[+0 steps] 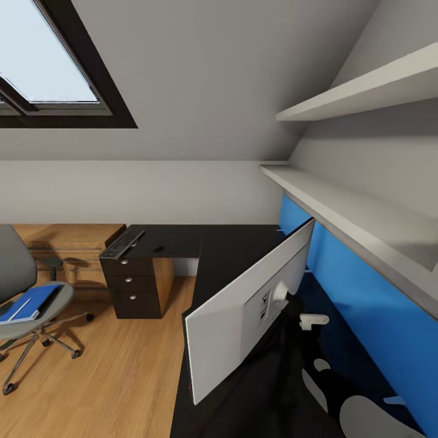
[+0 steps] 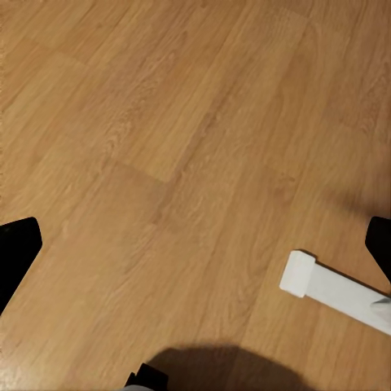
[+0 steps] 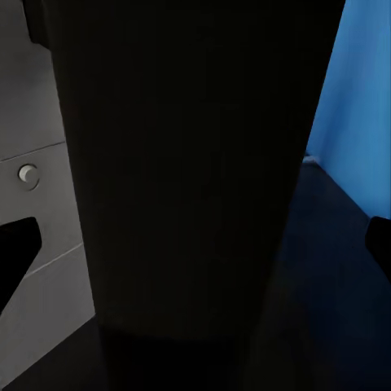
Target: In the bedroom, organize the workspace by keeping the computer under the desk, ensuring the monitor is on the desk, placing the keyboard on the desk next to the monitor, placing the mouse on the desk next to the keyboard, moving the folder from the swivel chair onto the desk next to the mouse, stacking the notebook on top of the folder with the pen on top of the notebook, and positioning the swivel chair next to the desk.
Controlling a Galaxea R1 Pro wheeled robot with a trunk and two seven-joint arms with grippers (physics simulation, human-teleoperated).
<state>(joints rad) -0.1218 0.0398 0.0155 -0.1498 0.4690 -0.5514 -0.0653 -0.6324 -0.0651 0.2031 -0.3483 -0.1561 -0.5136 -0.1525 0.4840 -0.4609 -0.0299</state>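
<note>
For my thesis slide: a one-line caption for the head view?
Monitor standing white back out on the black desk; keyboard at its far end, blue folder on the swivel chair.

There is one desk (image 1: 231,243), one monitor (image 1: 243,310), one keyboard (image 1: 121,243) and one mouse (image 1: 158,249). One swivel chair (image 1: 18,274) carries one blue folder (image 1: 33,300) and one pen (image 1: 20,309). Two shelves (image 1: 365,91) line the wall, three drawer knobs (image 1: 128,280) show, and there is one skylight (image 1: 48,61).
</note>
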